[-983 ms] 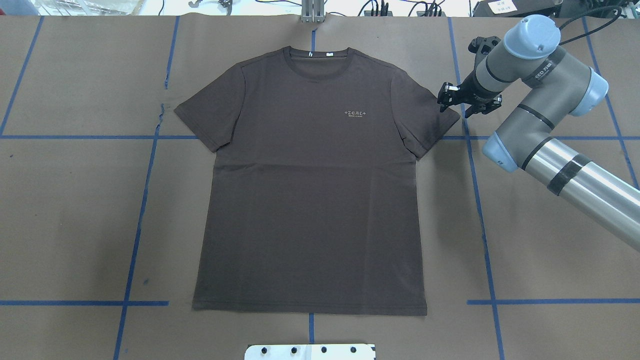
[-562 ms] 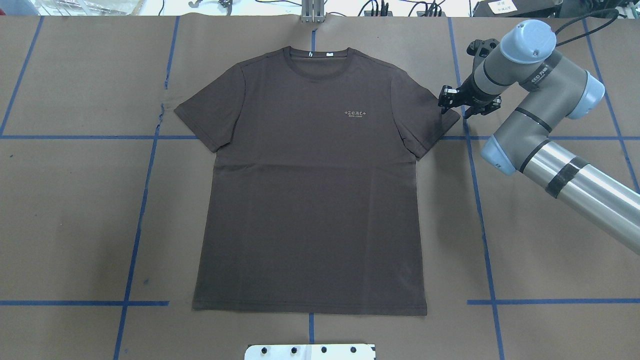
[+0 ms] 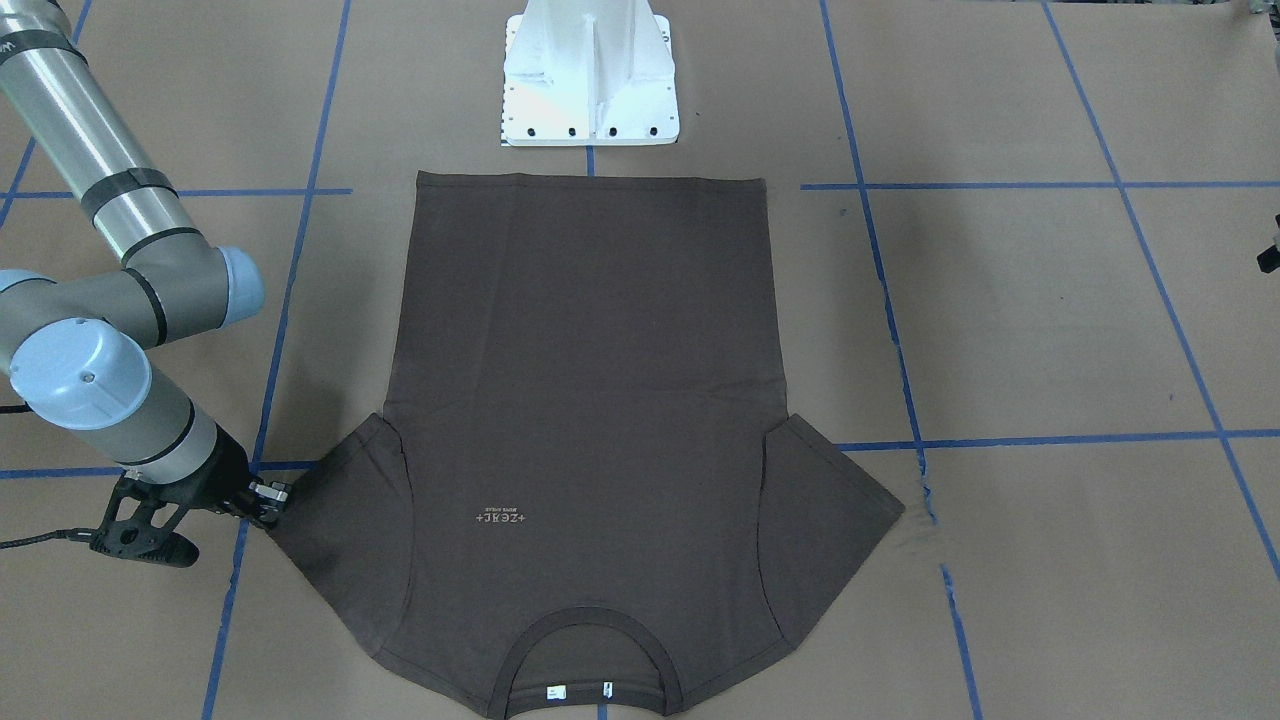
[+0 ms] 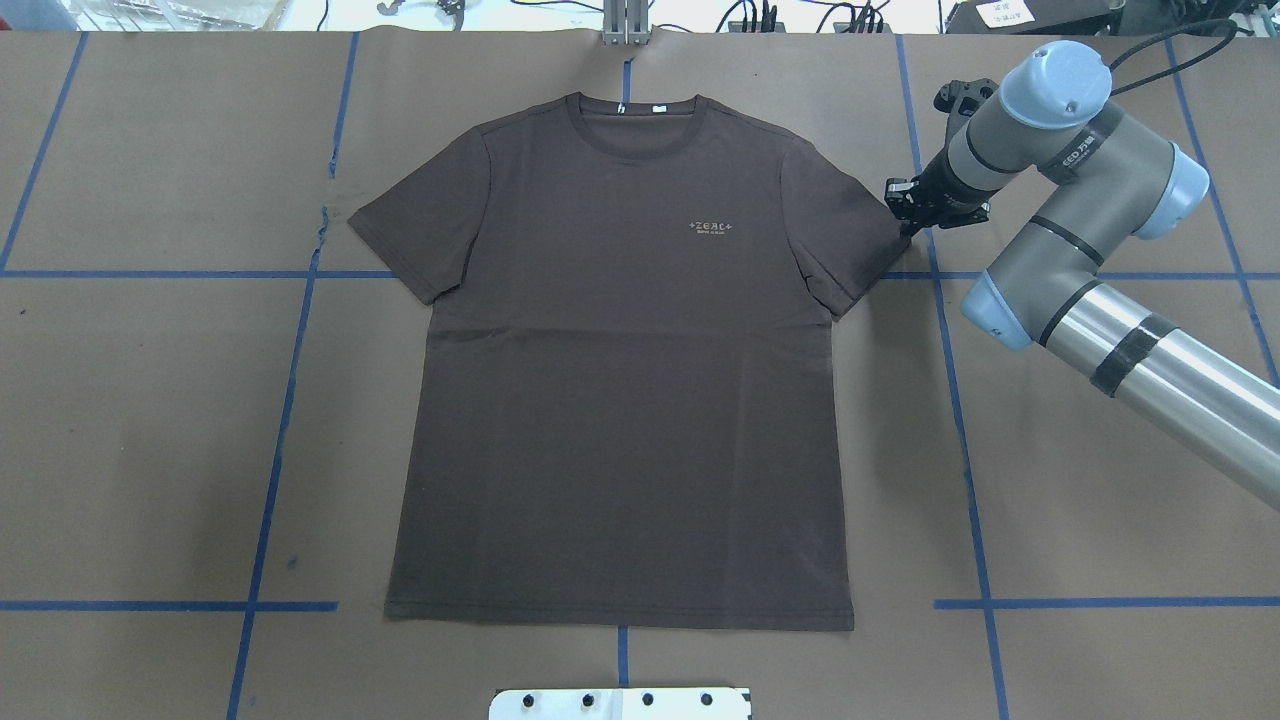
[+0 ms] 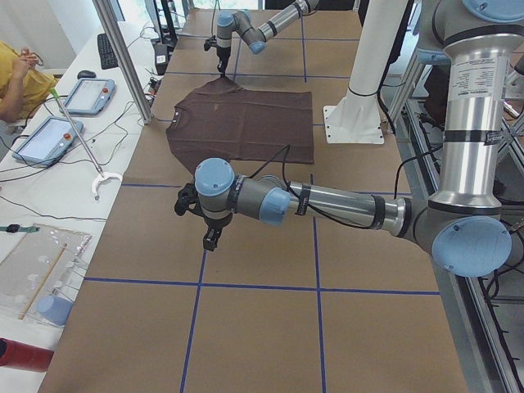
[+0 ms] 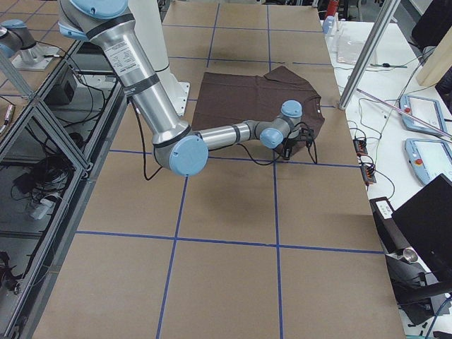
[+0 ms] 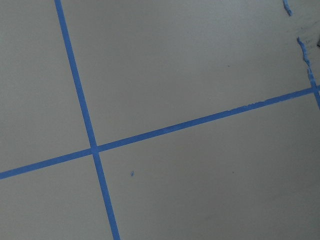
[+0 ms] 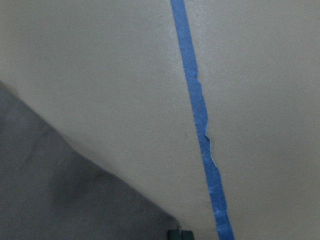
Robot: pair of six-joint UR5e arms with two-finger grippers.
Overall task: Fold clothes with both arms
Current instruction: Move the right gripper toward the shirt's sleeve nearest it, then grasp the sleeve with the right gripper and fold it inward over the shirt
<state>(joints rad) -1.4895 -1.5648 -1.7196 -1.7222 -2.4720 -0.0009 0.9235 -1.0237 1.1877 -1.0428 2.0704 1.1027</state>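
A dark brown T-shirt lies flat and face up on the brown paper, its collar at the far edge from the robot. My right gripper is down at the tip of the sleeve on the robot's right, with its fingers drawn together on the sleeve edge. In the front-facing view the right gripper touches that sleeve corner. The right wrist view shows the sleeve running to the fingertips. My left gripper hangs over bare paper well to the left of the T-shirt; I cannot tell whether it is open or shut.
The white pedestal base stands just behind the hem. Blue tape lines cross the paper. A side table with tablets, cables and a seated person lies beyond the far edge, next to an aluminium post.
The right gripper's fingers, spread wide a second ago, have come together at the sleeve tip. The arm shifted slightly. The T-shirt body has not moved.
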